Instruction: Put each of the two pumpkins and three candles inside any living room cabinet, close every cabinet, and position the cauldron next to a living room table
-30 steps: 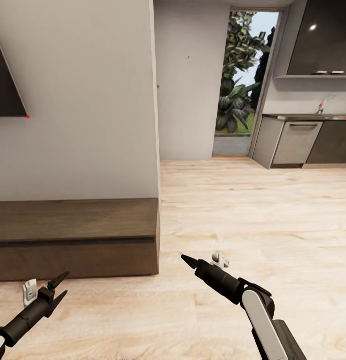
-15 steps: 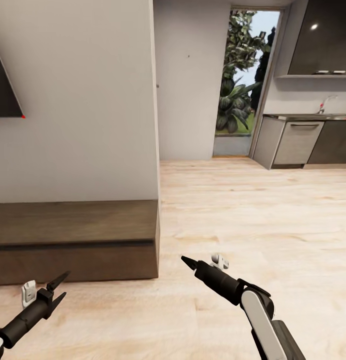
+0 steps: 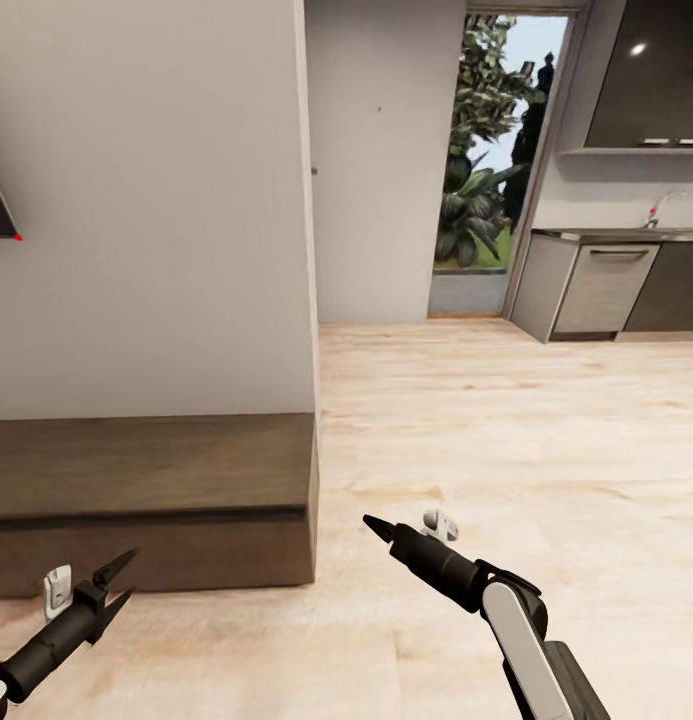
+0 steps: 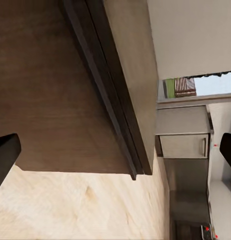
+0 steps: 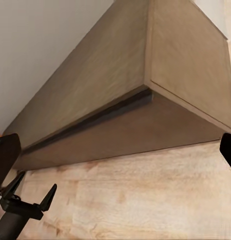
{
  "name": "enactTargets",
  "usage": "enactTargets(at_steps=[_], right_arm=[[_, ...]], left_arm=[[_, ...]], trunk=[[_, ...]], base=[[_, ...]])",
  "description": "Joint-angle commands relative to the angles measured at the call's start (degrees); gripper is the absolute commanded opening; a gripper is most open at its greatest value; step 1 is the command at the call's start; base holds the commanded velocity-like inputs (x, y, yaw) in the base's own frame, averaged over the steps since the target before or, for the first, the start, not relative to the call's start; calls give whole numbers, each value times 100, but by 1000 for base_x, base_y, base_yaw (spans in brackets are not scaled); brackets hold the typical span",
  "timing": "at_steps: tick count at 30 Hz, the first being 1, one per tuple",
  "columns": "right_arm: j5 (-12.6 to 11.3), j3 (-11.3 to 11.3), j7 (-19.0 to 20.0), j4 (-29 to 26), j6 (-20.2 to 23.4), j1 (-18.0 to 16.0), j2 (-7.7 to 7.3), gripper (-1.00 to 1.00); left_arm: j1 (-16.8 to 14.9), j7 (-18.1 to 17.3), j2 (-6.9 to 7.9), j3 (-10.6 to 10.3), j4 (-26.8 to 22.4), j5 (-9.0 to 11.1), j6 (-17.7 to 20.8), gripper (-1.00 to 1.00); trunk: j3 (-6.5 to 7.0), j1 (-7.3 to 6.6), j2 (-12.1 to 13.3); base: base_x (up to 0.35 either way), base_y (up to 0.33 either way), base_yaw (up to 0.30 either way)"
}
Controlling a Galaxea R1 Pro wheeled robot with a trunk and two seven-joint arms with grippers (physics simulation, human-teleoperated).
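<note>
left gripper [image 3: 118, 582] low over the wood floor [image 3: 506, 440], jaws spread, holding nothing; right gripper [image 3: 371, 525] too, fingers wide apart in the right wrist view. just beyond, the cabinet [image 3: 146, 500] runs lengthwise along the wall [image 3: 146, 200], drawers shut, its end by the wall's corner. far off, grey kitchen units [image 3: 596, 290] beside a doorway [image 3: 491, 150].

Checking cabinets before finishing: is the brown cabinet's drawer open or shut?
Shut: the cabinet front sits flush under its top, with no pale drawer lining showing.

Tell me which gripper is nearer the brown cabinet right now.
Left. The left gripper hovers just before the cabinet front; the right gripper hangs over open floor beyond its end.
</note>
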Motion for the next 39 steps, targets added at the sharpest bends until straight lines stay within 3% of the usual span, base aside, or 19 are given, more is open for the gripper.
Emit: enactTargets(at_steps=[1, 21, 39], right_arm=[[20, -8, 24, 0, 26, -3, 3, 100], [18, -16, 24, 4, 26, -3, 0, 100], [11, -17, 24, 4, 26, -3, 2, 100]], left_arm=[[-3, -4, -1, 8, 14, 32, 43, 100], [-3, -8, -8, 10, 40, 31, 43, 100], [-3, -11, -8, 10, 41, 36, 39, 100]], trunk=[[-5, 2, -2], [-5, 2, -2], [-5, 2, -2]], base=[[260, 0, 0], [168, 0, 0], [57, 0, 0]])
